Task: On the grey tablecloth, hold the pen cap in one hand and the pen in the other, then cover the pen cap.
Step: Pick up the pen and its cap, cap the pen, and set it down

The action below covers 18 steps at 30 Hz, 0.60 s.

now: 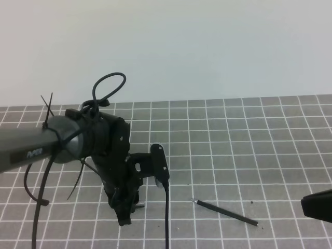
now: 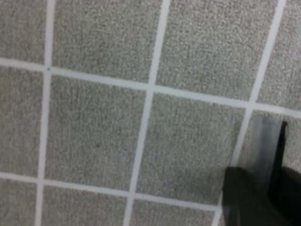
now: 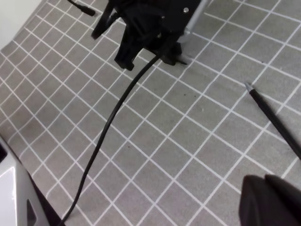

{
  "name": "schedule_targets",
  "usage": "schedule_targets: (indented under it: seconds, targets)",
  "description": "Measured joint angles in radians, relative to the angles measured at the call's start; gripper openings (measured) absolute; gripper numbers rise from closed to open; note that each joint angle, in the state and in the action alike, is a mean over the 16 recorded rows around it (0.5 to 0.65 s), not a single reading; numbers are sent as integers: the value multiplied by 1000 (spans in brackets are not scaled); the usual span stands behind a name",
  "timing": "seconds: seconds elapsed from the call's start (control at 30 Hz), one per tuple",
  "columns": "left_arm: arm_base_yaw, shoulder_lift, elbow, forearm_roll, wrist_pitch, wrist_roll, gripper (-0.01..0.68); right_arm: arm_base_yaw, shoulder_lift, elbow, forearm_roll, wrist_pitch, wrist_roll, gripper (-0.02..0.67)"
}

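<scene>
Down at the cloth [image 1: 270, 140], the left gripper [image 1: 124, 210] has the cap at its fingertips, one end in view; its jaw gap is unreadable. Rightward, the pen [image 1: 226, 212] lies loose awaiting the right gripper [image 1: 317, 206], shut and empty.

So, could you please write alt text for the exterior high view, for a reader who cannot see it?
A black robot arm reaches in from the left and points its left pincer down onto the grey tablecloth, which is printed with a white grid. To its right a slim black pen lies diagonally on the cloth, untouched. The tip of the right pincer shows at the right edge.
</scene>
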Motion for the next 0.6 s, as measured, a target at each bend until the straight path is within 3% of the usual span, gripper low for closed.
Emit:
schedule_targets:
  seconds: [0.17, 0.6]
  targets:
    - [0, -26, 2, 13, 27, 4, 85, 0, -1, -1, -10, 1, -5, -2]
    - [0, -256, 7, -8, 182, 122, 82, 34, 28, -69, -114, 34, -59, -2]
